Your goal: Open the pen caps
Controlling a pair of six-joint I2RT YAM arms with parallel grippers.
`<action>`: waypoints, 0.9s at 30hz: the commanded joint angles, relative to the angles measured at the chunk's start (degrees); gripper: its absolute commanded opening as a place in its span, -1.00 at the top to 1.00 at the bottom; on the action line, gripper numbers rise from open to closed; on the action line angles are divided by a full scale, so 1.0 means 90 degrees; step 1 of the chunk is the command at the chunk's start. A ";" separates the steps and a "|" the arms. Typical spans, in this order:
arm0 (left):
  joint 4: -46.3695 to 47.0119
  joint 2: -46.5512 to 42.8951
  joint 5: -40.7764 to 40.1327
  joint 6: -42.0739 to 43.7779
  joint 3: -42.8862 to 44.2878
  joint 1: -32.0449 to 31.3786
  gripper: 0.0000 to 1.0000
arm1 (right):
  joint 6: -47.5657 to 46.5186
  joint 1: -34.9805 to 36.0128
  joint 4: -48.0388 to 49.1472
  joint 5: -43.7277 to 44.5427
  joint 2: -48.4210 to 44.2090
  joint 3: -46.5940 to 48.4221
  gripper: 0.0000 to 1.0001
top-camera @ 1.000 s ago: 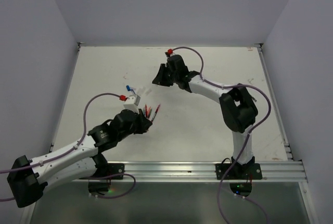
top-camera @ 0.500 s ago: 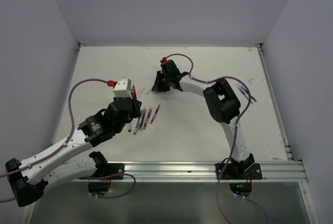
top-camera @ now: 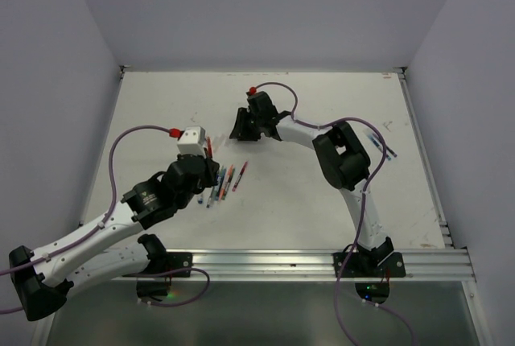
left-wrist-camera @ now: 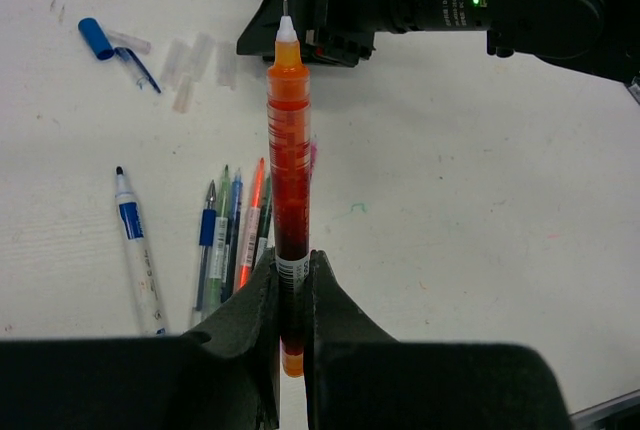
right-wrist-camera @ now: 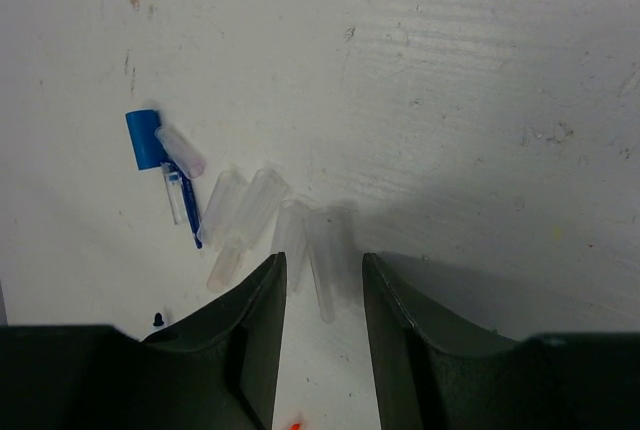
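My left gripper is shut on an orange pen that stands upright with its bare tip showing. In the top view it hovers beside a row of several pens. My right gripper is open, low over the table. Loose pen caps lie just past its fingers: several clear pen caps and a blue pen cap. One clear cap lies between the fingertips, with neither finger touching it. The left wrist view shows the same blue cap and clear caps.
A white and blue marker lies left of the pen row. Two more pens lie at the right of the table. The right gripper's black body sits just beyond the orange pen's tip. Purple cables loop over both arms.
My right gripper has opened and shifted slightly left and down over the caps. My left arm has swung up and left, and the pen row now shows on the table.
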 commanded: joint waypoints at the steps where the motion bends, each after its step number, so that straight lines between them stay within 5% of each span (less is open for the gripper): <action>1: 0.0101 -0.0071 0.0127 0.0060 -0.0045 -0.0006 1.00 | -0.0014 -0.0009 -0.0224 0.0099 0.0118 0.0168 0.18; 10: 0.0589 0.0211 0.0937 0.0274 -0.0172 -0.0006 1.00 | -0.0053 -0.0028 0.0039 0.0148 -0.0379 -0.0369 0.17; 16: 0.1545 0.0924 0.1758 0.0167 -0.0542 -0.0006 1.00 | -0.0131 -0.0428 0.0118 0.0420 -0.1853 -0.1374 0.04; 21: 0.2161 0.1832 0.2227 0.0157 -0.0563 -0.0007 1.00 | -0.0843 -0.0819 -0.0955 0.1123 -0.3230 -0.1756 0.00; 26: 0.2591 0.2759 0.2501 0.0137 -0.0485 -0.0026 1.00 | -0.1118 -0.1336 -0.1718 0.1489 -0.4207 -0.2291 -0.97; 27: 0.2611 0.2897 0.2520 0.0137 -0.0465 -0.0036 1.00 | -0.1108 -0.1502 -0.1700 0.1312 -0.4469 -0.2429 -0.97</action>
